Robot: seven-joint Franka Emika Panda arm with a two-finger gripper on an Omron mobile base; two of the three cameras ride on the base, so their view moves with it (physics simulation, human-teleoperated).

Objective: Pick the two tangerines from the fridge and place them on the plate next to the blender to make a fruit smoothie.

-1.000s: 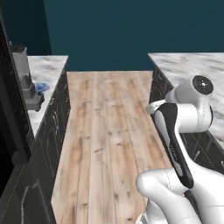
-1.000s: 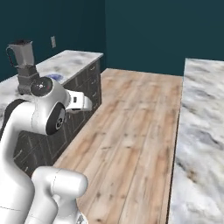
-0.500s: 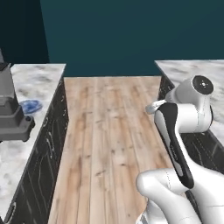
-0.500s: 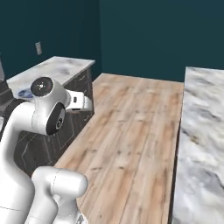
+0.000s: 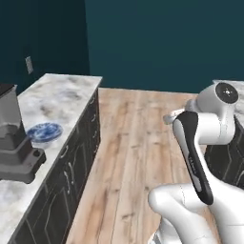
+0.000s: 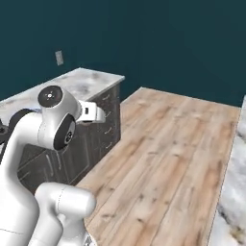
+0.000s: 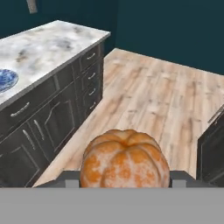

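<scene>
Hand view: one tangerine [image 7: 124, 159] sat low in the centre, directly between the finger tips, which showed on either side of it. Gripper [image 7: 124, 179] was clenched on the tangerine; the fruit filled the gap between the jaws. Segmented orange skin with pale mottling was visible.

Beyond the fruit, the wood-plank floor [image 7: 162, 96] ran toward a dark teal wall [image 7: 175, 30]. The marble tabletop [image 7: 48, 43] lay at left over dark cabinets [image 7: 52, 109] with bar handles. The blue-and-white plate [image 7: 5, 80] rested on that tabletop at the left edge of the hand view, partly cut off and well apart from the held fruit.

Left base view: the plate [image 5: 44, 131] lay on the tabletop [image 5: 62, 95] just beside the grey blender [image 5: 13, 143], on its far side. Blender base stood near the tabletop's front edge; jar top was cut off by the frame. An outlet [image 5: 29, 64] was on the wall behind. The white arm was folded over the floor at right.

Right base view: the same tabletop [image 6: 86, 81] stood behind the arm.
</scene>
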